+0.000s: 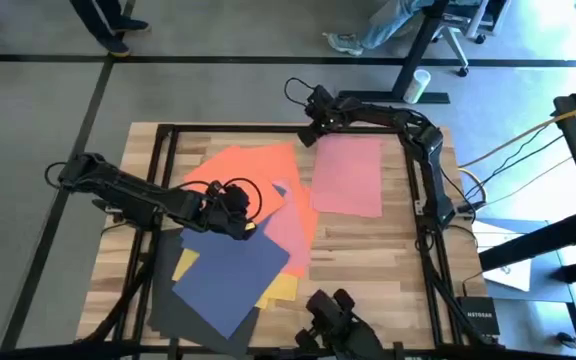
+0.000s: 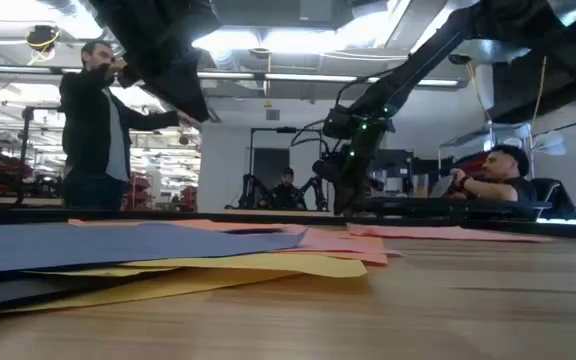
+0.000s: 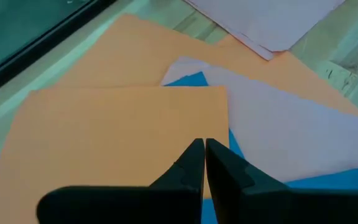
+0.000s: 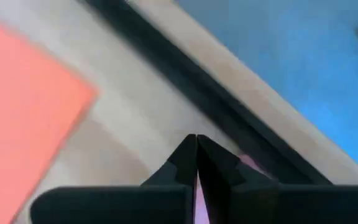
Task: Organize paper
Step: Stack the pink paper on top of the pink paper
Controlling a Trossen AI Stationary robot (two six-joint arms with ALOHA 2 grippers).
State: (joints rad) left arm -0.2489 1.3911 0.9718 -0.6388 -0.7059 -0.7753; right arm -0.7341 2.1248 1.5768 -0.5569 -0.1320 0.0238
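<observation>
Coloured sheets of paper overlap on the wooden table: orange [image 1: 258,165], pink [image 1: 293,235], navy blue [image 1: 230,275], yellow [image 1: 280,290] and dark grey [image 1: 173,300]. Another pink sheet [image 1: 348,175] lies flat by itself at the far right. My left gripper [image 1: 246,222] is shut above the pile, over the orange sheet's near edge [image 3: 166,93]. The low view shows it well above the paper. My right gripper [image 1: 308,138] is shut and low at the separate pink sheet's far left corner [image 4: 250,163]. My right gripper comes slanting down from the table's right at the separate pink sheet's far left corner [image 4: 199,196]. Pink shows behind its shut fingertips and bare wood beyond them. I cannot tell whether the fingers touch the sheet, which lies flat.
A black frame [image 1: 168,130] runs around the table top. Another dark device [image 1: 333,315] stands at the near edge. Bare wood [image 1: 368,270] lies at the near right. People stand and sit in the room beyond the far edge [image 2: 93,130].
</observation>
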